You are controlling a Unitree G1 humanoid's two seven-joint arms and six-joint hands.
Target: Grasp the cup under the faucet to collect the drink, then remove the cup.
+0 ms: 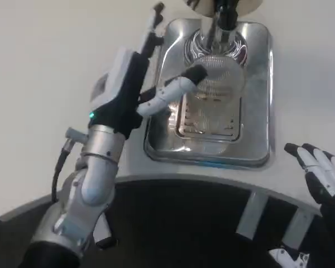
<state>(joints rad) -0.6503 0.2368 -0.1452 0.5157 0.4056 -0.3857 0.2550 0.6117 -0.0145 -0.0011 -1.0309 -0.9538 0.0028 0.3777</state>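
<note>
Left hand reaches up and right from its silver forearm, fingers spread above the cup, one white-and-black finger crossing it in view; the hand holds nothing. Cup: clear, ribbed, round, upright with its mouth facing the camera, standing on the shiny steel drip tray beneath the faucet. Right hand hovers near the table edge, fingers apart, holding nothing.

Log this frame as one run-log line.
phase: cup under faucet | left hand: open, moving above clear cup, empty | cup: on drip tray, below faucet | right hand: idle, empty
</note>
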